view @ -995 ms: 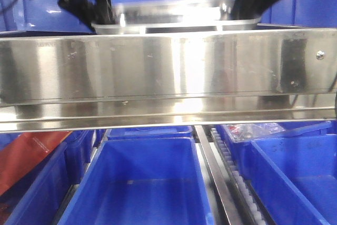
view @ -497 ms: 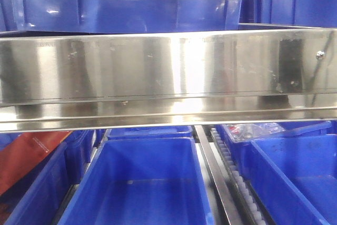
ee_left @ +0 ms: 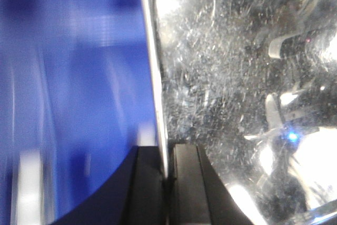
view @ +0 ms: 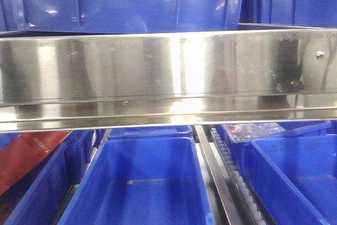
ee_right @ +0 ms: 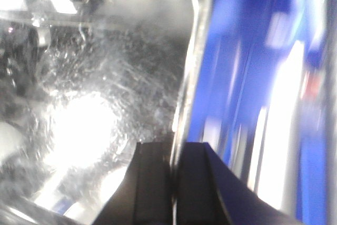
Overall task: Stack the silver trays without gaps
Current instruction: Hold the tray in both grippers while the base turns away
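Note:
One silver tray (ee_left: 231, 77) fills the left wrist view, its scratched mirror floor to the right of its thin left rim. My left gripper (ee_left: 166, 169) is shut on that rim, one black finger outside and one inside. The right wrist view shows the same kind of silver tray (ee_right: 105, 88) from the other end, with my right gripper (ee_right: 172, 175) shut on its right rim. Both wrist views are blurred by motion. No silver tray and neither gripper shows in the front view.
A long brushed-steel band (view: 168, 67) with a screw (view: 319, 54) spans the front view. Above it stands a large blue bin (view: 131, 1). Below it sit open blue bins (view: 142, 183), a steel rail (view: 213, 177) and a red item (view: 26, 156) at the left.
The silver tray and both arms rose from just above the steel band and left the top of the front view. Half a second ago only the tray's underside showed at the top edge.

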You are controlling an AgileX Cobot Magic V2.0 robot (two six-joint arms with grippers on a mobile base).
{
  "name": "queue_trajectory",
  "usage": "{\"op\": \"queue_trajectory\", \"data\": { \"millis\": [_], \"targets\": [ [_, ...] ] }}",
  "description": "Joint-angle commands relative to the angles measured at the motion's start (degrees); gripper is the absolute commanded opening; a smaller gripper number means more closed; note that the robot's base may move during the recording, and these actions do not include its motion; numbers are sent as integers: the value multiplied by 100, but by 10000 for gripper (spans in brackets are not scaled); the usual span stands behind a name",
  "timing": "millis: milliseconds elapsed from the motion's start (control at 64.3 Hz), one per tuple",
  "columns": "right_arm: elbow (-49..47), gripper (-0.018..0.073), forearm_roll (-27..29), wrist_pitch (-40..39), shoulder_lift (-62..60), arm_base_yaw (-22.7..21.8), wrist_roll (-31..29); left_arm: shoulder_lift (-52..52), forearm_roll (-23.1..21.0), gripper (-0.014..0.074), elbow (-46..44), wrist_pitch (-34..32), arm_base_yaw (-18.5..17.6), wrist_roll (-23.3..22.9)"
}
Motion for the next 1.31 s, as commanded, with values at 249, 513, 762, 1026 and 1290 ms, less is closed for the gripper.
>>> {"op": "queue_trajectory", "data": {
  "millis": [249,513,762,1026,1290],
  "targets": [
    [-28,-78,-91,-793,-88,12,-118,-98,63,-20,-56,-808,-18,55],
    [-28,-78,-91,-793,-88,12,-118,-98,63,-20,-56,-808,-18,55],
    [-28,-78,-91,-793,-88,12,-118,-98,63,-20,-56,-808,-18,55],
    [-28,-78,-91,-793,-88,12,-118,-98,63,-20,-56,-808,-18,55],
    [-28,-78,-91,-793,-88,12,-118,-98,63,-20,-56,-808,-18,55]
  ]
}}
